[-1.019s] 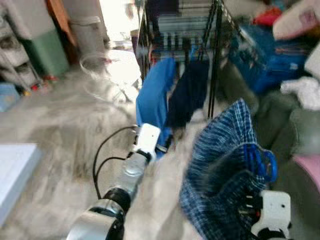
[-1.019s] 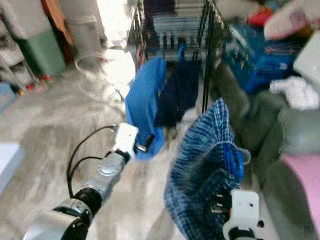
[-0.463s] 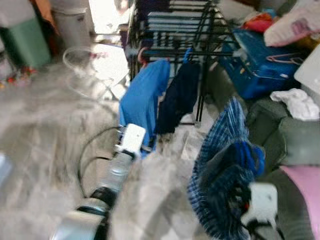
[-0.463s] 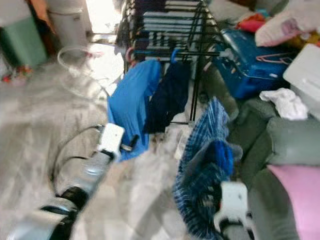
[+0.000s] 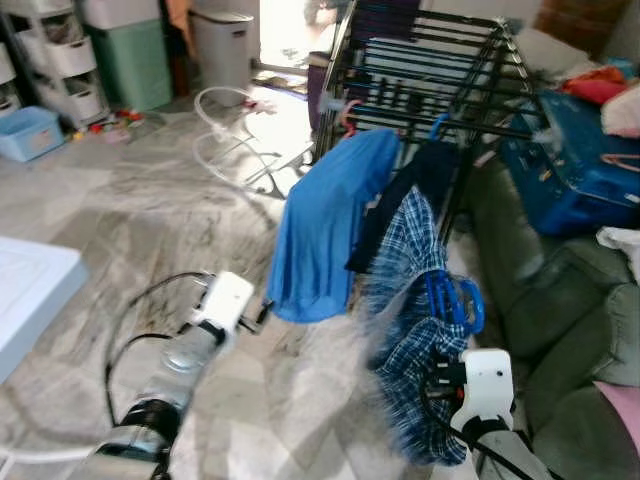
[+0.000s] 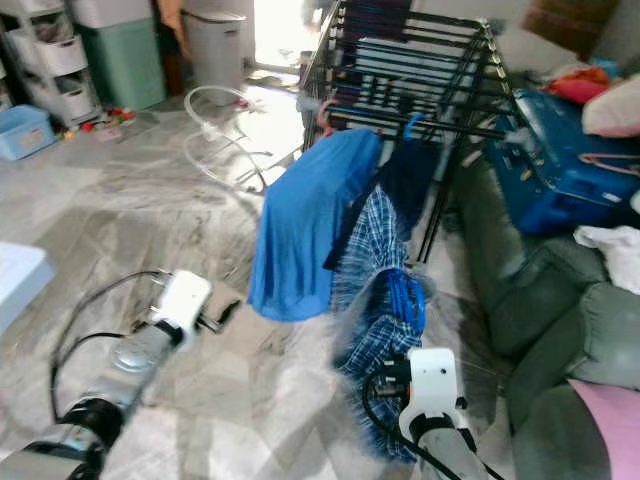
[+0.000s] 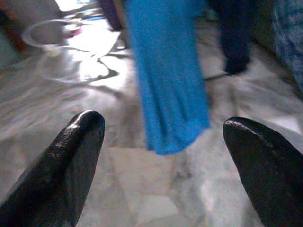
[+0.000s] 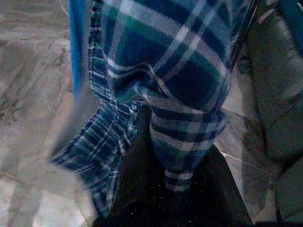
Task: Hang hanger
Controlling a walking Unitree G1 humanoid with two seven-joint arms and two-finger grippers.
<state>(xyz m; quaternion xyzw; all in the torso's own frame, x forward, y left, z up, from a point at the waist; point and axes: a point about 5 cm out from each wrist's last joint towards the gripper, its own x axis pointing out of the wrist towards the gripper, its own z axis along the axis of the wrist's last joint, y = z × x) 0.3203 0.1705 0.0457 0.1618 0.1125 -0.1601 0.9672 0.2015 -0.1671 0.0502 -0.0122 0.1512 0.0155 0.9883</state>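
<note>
- Our right gripper [image 5: 450, 335] is holding the blue hanger [image 5: 455, 302] draped in a plaid shirt [image 5: 410, 300], jaws closed on it, just before the drying rack [image 5: 430, 70].
- Our left gripper [image 7: 163, 156] is hovering over the floor, jaws wide, facing a blue garment [image 5: 325, 235].

a blue plastic hanger [image 5: 455, 300] carries a blue-and-white plaid shirt [image 5: 415, 330] that droops in loose folds toward the floor. it is held up low in front of the black drying rack [image 5: 430, 75], just beside a bright blue garment [image 5: 320, 235] hanging from the rack's rail.
</note>
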